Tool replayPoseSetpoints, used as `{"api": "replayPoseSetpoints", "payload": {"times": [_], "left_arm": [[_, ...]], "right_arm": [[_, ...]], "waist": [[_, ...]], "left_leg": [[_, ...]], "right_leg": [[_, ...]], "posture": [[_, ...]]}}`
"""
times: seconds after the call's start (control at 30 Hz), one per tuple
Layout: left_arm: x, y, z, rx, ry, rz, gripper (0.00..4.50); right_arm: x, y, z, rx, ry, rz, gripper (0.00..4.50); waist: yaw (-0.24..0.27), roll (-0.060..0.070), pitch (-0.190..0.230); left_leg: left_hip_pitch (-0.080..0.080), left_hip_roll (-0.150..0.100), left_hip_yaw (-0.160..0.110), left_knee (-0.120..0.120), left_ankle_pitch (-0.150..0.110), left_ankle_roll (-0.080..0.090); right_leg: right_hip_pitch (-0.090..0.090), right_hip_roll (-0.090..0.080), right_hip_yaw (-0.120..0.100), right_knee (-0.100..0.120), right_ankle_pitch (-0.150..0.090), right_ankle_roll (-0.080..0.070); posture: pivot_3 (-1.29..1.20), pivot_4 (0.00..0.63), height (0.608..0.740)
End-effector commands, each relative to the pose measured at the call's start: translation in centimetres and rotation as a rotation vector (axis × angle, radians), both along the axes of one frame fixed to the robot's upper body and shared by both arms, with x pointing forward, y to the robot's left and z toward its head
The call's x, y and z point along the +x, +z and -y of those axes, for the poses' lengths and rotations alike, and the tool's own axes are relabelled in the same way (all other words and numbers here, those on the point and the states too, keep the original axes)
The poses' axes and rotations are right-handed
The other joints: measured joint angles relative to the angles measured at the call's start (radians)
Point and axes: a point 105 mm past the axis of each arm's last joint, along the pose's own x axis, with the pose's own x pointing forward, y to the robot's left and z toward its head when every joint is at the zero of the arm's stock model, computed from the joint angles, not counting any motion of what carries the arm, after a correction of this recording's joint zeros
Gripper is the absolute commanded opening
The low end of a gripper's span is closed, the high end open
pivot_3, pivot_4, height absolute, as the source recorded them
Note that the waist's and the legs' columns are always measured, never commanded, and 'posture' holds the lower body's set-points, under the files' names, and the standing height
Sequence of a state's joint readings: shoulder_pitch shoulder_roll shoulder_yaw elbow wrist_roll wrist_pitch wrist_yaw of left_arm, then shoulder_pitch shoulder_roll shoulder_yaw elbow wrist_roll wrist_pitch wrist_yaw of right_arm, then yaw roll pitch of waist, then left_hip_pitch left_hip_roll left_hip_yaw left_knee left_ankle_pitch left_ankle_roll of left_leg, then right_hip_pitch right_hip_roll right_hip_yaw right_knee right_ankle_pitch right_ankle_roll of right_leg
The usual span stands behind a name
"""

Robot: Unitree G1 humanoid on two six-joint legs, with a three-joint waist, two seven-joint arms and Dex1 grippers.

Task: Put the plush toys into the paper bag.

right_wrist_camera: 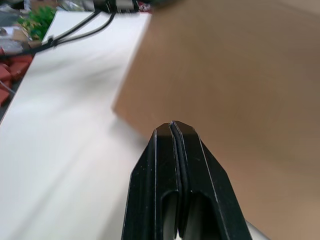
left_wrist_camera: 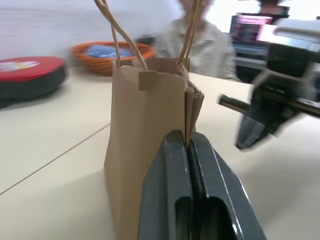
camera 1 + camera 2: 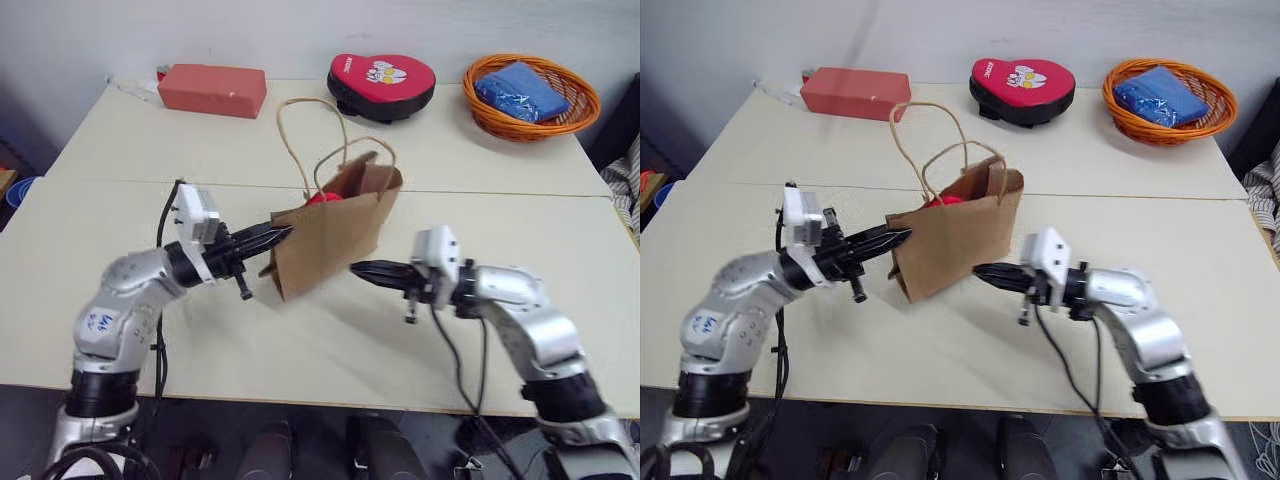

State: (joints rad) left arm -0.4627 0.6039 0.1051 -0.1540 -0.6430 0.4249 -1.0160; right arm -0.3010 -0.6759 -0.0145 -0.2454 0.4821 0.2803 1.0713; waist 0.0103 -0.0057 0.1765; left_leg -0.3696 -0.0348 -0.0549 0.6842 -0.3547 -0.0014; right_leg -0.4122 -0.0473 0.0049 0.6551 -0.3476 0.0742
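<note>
— What's on the pale tabletop?
— The paper bag stands tilted at its middle, a red plush toy inside.
— Your claws?
— My left claw, at nine o'clock, pinches the bag's edge. My right claw, at four o'clock, is clenched on nothing.

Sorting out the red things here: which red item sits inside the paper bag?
The small red plush toy, peeking from the open top of the paper bag. The red block and the red-and-black heart-shaped pad lie on the table's far side.
</note>
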Motion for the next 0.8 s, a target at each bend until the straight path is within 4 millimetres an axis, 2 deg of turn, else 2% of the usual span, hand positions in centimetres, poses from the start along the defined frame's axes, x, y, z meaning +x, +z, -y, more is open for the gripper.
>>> {"api": "replayPoseSetpoints", "payload": {"times": [0.03,0.17,0.27,0.43,0.6,0.7,0.8], "left_arm": [[-1.2,0.3,0.5,0.039,-0.220,0.037,0.02],[-1.2,-0.6,0.9,0.052,-0.338,0.049,0.02],[-0.2,-2.1,0.4,0.067,-0.325,0.021,0.02],[1.8,-2.7,-0.5,0.057,-0.220,0.050,0.02],[1.9,-1.9,-1.0,0.090,-0.211,0.083,0.02],[1.5,-1.3,-1.2,0.099,-0.211,0.081,0.62],[1.0,-1.1,-2.1,0.128,-0.174,0.091,1.53]], "right_arm": [[-1.8,2.1,3.6,-0.042,-0.011,0.087,0.00],[-3.1,2.5,7.6,-0.089,-0.100,0.126,0.00],[-3.9,2.0,9.3,-0.110,-0.171,0.110,0.00],[-4.3,1.2,9.2,-0.092,-0.197,0.120,0.00],[-3.8,0.8,8.6,-0.062,-0.194,0.122,0.00],[-3.8,0.5,8.5,-0.054,-0.176,0.093,0.00],[-3.4,0.4,9.0,-0.053,-0.177,0.075,0.00]], "waist": [[0.002,0.000,0.000],[0.004,0.000,0.000],[0.002,0.000,0.000],[-0.001,0.000,0.000],[0.002,0.000,0.000],[0.003,0.000,0.000],[0.002,0.000,0.000]], "left_leg": [[0.000,0.000,0.000,0.000,0.000,0.000],[0.001,0.000,0.000,0.000,0.000,0.000],[0.001,0.000,0.001,0.000,0.000,0.000],[0.002,0.000,0.001,0.002,0.000,0.001],[0.002,0.000,0.001,0.002,0.000,0.001],[0.002,0.000,0.001,0.002,0.000,0.001],[0.002,0.000,0.001,0.002,0.000,0.001]], "right_leg": [[0.000,0.000,0.000,0.000,0.000,0.000],[0.001,0.000,0.000,0.001,0.000,0.000],[0.001,0.001,0.001,0.002,0.000,0.000],[0.001,0.001,0.001,0.004,0.000,0.000],[0.000,0.001,0.001,0.005,0.000,0.000],[0.000,0.001,0.001,0.005,0.000,0.000],[0.000,0.001,0.001,0.005,0.000,0.000]], "posture": [[0.00,0.150,0.740],[0.00,0.150,0.740],[0.00,0.150,0.740],[0.00,0.150,0.740],[0.00,0.150,0.740],[0.00,0.150,0.740],[0.00,0.150,0.740]]}}
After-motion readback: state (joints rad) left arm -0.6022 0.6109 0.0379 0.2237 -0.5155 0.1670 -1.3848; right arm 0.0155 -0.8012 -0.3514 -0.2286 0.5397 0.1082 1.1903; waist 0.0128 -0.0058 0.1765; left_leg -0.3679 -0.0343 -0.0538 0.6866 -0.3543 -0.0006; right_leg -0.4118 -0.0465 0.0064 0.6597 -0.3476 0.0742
